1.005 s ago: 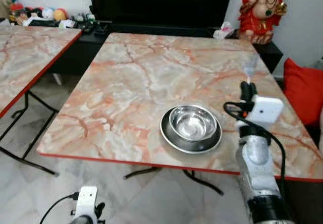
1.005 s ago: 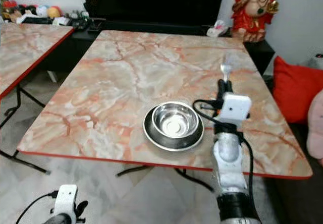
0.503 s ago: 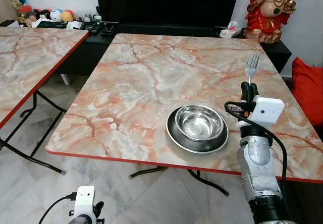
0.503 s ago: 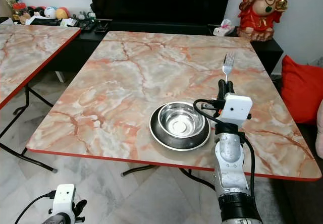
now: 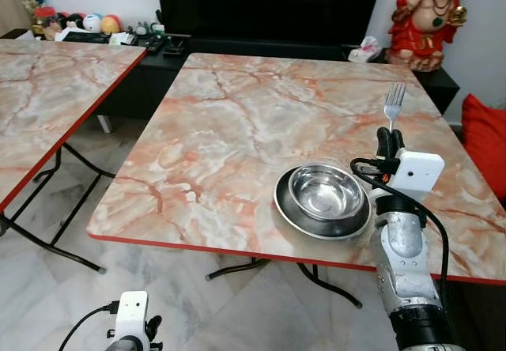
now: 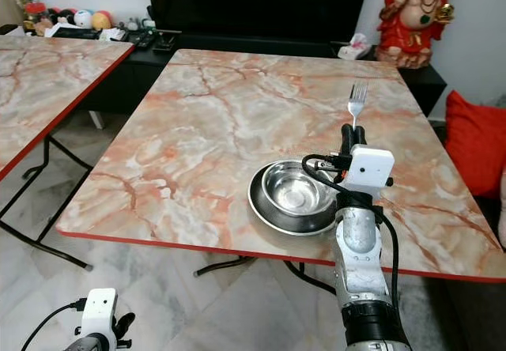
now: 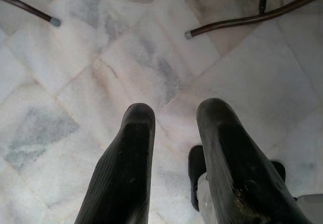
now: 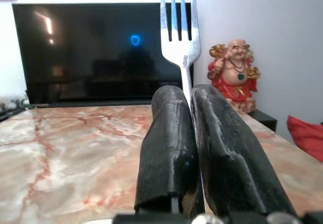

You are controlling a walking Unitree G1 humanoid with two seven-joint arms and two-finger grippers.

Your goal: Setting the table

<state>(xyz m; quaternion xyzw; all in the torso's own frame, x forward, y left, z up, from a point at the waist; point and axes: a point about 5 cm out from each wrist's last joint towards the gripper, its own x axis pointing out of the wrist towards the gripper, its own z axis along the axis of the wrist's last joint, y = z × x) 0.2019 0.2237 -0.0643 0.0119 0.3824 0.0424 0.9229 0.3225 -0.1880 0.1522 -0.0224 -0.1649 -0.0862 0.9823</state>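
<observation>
On the orange-veined marble table with a red edge (image 5: 237, 137) we see a steel bowl nested in a dark round plate (image 5: 322, 201), and just beside it our right gripper (image 6: 353, 135) — fingers clamped on a silver fork (image 6: 357, 102), tines up — while our left gripper (image 7: 174, 120) hangs parted over the floor.

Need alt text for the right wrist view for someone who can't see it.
The right tool grips a silver fork upright, tines up, between its black fingers. Beyond lie a marble-patterned table, a dark TV screen and a red laughing Buddha statue.
</observation>
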